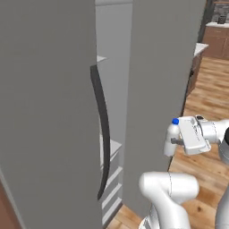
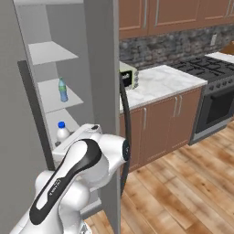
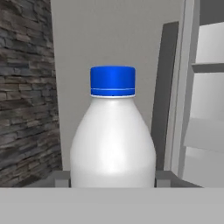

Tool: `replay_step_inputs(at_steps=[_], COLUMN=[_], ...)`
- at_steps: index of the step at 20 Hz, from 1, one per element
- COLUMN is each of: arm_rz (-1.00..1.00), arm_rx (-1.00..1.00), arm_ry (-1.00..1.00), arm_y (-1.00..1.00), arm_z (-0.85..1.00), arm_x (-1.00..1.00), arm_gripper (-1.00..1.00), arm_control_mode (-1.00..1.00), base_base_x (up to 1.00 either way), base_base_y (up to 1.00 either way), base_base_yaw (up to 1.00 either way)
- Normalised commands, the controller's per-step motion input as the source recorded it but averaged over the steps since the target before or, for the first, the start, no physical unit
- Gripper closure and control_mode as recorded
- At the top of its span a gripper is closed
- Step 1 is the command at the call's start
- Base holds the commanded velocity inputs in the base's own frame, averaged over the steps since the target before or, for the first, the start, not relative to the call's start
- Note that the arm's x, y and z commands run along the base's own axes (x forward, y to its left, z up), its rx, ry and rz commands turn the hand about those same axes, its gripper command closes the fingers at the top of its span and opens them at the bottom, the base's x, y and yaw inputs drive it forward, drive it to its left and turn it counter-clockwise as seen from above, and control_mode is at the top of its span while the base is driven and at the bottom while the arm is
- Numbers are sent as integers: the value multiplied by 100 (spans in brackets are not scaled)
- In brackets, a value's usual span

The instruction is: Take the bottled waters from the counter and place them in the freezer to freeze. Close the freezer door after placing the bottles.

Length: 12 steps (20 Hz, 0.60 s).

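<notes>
Bottle (image 3: 112, 140) in hand: I have the gripper (image 1: 179, 141) clamped on a whitish plastic water bottle with a blue cap, its two finger tips (image 3: 59, 178) pressed against the lower body on either side. It stands upright in the grip, cap up. From the left base view it hangs in the air just outside the edge of the open freezer door (image 1: 159, 89), with the wooden floor (image 1: 205, 98) well below it.

Ahead of the gripper and to one side, the freezer (image 2: 50, 91) stands open, its pale shelves (image 2: 52, 51) showing. A second bottle (image 2: 63, 89), clear bluish with a green label, already stands on a middle shelf, beyond and above the one I hold.

I judge the held bottle light but not trivial if full, with thin walls that will give under a hard squeeze. The smooth rounded plastic looks slippery, so a grip on the wide, straight part of the body, below the shoulder, seems safest; the tapering neck would let it slide out. The present hold sits low on the body, which I think is fine as long as I keep it vertical while reaching onto a shelf.

Beyond the door, the counter (image 2: 160, 82) carries a toaster oven (image 2: 128, 75).
</notes>
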Motion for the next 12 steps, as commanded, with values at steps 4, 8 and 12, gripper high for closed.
replay_step_inputs(at_steps=[4,8,12], arm_rz=[0,0,0], arm_rx=[0,0,0], arm_ry=[0,0,0], arm_y=[0,0,0], arm_z=[0,0,0], arm_x=[0,0,0], arm_gripper=[100,100,100], arm_control_mode=[100,100,100], base_base_x=[16,17,27], base_base_y=[45,31,27], base_base_yaw=[-14,-11,-10])
